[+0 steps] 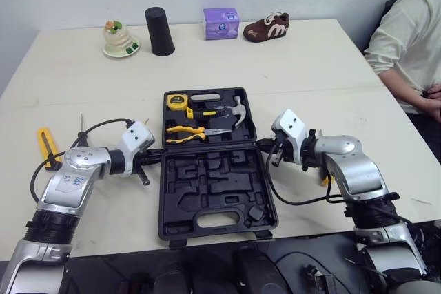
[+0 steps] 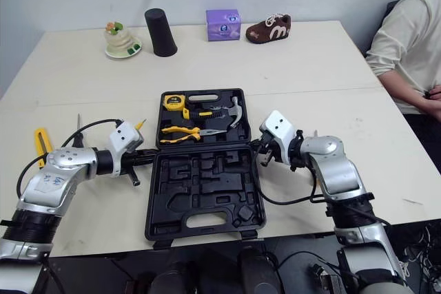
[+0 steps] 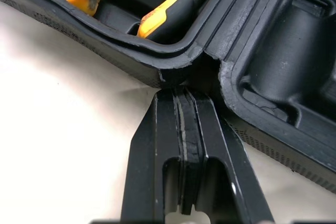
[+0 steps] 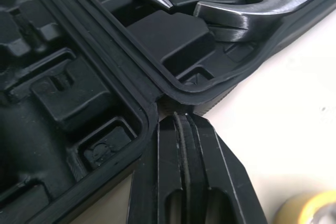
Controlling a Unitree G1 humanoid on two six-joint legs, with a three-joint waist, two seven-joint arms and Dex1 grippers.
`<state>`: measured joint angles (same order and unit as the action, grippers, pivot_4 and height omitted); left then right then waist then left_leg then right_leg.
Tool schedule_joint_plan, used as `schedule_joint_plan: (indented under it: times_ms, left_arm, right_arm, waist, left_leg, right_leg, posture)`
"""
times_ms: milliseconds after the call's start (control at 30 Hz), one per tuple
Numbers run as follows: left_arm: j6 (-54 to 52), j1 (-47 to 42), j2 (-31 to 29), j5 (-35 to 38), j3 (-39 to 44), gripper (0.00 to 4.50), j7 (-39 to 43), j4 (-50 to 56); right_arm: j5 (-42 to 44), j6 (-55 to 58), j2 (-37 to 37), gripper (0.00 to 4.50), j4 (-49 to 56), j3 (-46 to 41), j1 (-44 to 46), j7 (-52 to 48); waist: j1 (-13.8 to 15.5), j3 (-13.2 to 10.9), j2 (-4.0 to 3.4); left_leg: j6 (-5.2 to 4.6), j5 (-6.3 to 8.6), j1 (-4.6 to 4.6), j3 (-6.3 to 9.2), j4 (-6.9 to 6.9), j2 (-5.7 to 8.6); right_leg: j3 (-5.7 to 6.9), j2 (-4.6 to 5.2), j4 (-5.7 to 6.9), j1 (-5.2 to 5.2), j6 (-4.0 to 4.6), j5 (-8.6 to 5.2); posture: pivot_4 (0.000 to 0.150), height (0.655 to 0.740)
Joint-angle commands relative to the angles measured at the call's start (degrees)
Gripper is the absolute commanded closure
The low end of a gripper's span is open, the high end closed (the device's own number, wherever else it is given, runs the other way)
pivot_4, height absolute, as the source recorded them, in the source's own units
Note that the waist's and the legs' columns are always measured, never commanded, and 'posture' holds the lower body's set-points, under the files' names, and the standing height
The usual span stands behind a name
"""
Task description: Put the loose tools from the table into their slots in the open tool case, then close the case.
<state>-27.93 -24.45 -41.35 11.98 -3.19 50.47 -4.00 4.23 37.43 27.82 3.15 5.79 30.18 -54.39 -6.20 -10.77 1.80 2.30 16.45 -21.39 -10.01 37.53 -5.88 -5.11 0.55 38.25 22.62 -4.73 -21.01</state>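
Beige table (image 1: 289, 67), pale wall behind; seated person's cream sleeve (image 1: 406, 46) at right side.
Open black tool case (image 1: 207, 191) flat at centre: tape measure (image 1: 177, 100), hammer (image 1: 231, 109) and pliers (image 1: 189, 131) slotted in far half.
Left gripper (image 3: 181, 98), fingers pressed together, at left hinge notch.
Right gripper (image 4: 181, 119), fingers likewise closed, at right hinge.
Yellow-handled tool (image 1: 45, 147) loose near left edge.
Far edge: black cup (image 1: 159, 31), purple box (image 1: 221, 23), brown shoe (image 1: 266, 27).

Both arms come in low, one on each side of the tool case (image 1: 180, 201), elbows out wide. The left gripper (image 3: 185, 95) noses up to the case's left hinge notch, fingers (image 3: 157, 140) pressed flat together on nothing. The right gripper (image 4: 181, 119) mirrors it at the right hinge notch, fingers likewise closed.
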Motion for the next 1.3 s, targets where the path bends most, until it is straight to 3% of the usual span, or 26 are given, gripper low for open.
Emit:
schedule_joint_plan:
  times_ms: [33,200,400,600,667,700,767,967,1133,1300]
  left_arm:
    - [3.03,-2.63,2.91,-0.53,-3.05,4.5,1.85,-0.84]
    - [3.08,-2.55,3.32,-1.43,-1.27,4.5,1.71,-2.31]
    - [-0.98,6.97,-1.66,1.16,8.59,4.5,-0.23,1.86]
    - [-7.02,26.39,-6.27,15.2,32.07,4.5,7.42,14.26]
    - [-8.3,32.26,-6.96,17.66,38.92,3.86,8.87,14.76]
    - [-8.32,34.41,-7.12,17.86,42.67,3.55,8.54,12.39]
    - [-8.02,37.43,-7.65,17.02,50.56,2.71,5.99,4.45]
    - [-1.98,39.33,-11.53,11.54,56.97,0.04,-1.2,-9.37]
    - [-2.12,37.4,-13.12,13.14,58.28,0.01,-2.66,-14.42]
    - [-10.35,38.1,-8.42,15.88,54.26,0.01,-8.76,5.99]
  right_arm:
    - [4.39,2.36,-1.48,4.47,8.08,2.15,-1.11,-0.54]
    - [1.91,4.3,0.58,4.47,9.65,1.24,-2.07,3.06]
    - [3.36,9.12,7.54,4.47,17.41,-3.65,-5.78,4.06]
    - [14.37,16.22,19.21,4.47,29.3,-23.21,-19.63,-4.32]
    - [18.04,16.79,22.14,4.5,30.05,-31.18,-25.2,-7.91]
    - [19.63,17.41,23.11,3.83,29.11,-35.81,-27.66,-9.48]
    - [19.86,16.15,25.41,3.08,24.53,-44.76,-33.41,-12.43]
    - [19.66,9.89,29.13,0.16,13.55,-54.87,-40.66,-14.8]
    - [20.11,5.13,30.54,0.07,8.04,-54.86,-40.51,-14.86]
    - [27.75,8.1,30.46,0.07,12.49,-49.9,-33.33,-13.77]
  waist:
    - [0.35,0.0,0.01]
    - [1.18,0.0,0.01]
    - [1.04,0.01,0.02]
    - [0.73,0.01,0.08]
    - [0.93,0.01,0.11]
    - [1.07,0.01,0.12]
    - [1.29,0.02,0.15]
    - [1.16,-0.01,0.55]
    - [1.12,0.1,0.79]
    - [1.08,0.05,0.7]
  left_leg:
    - [0.0,0.0,0.0,0.01,0.03,0.01]
    - [-0.02,-0.01,0.0,0.01,0.14,0.04]
    - [-0.01,0.01,0.0,-0.01,0.08,-0.04]
    - [0.14,0.06,-0.03,0.04,-0.29,-0.21]
    - [0.2,0.11,-0.06,0.22,-0.4,-0.29]
    - [0.2,0.13,-0.03,0.28,-0.37,-0.26]
    - [0.19,0.14,0.08,0.4,-0.35,-0.18]
    - [-0.38,0.43,0.27,0.53,-0.4,0.04]
    - [-0.47,0.48,0.26,0.56,-0.54,0.04]
    - [-0.44,0.52,0.2,0.44,-0.54,0.11]
  right_leg:
    - [0.0,0.0,0.02,-0.01,0.0,0.0]
    - [0.0,-0.01,0.15,-0.01,0.0,0.0]
    - [-0.08,0.08,0.13,0.03,0.01,-0.01]
    - [-0.08,0.04,-0.06,0.14,0.28,-0.17]
    - [-0.09,0.07,-0.31,0.02,0.33,-0.21]
    - [-0.06,0.06,-0.37,-0.06,0.34,-0.23]
    - [-0.03,0.08,-0.38,-0.24,0.34,-0.23]
    - [0.04,0.38,-0.53,-0.48,0.4,-0.24]
    - [0.18,0.74,-0.61,-0.5,0.81,-0.36]
    - [0.22,0.87,-0.75,-0.57,0.33,-0.12]
  posture:
    - [0.15,0.7386]
    - [0.15,0.7386]
    - [0.15,0.7386]
    - [0.15,0.7386]
    - [0.15,0.7386]
    - [0.15,0.7386]
    - [0.15,0.7386]
    - [0.15,0.7386]
    - [0.15,0.7386]
    - [0.15,0.7386]
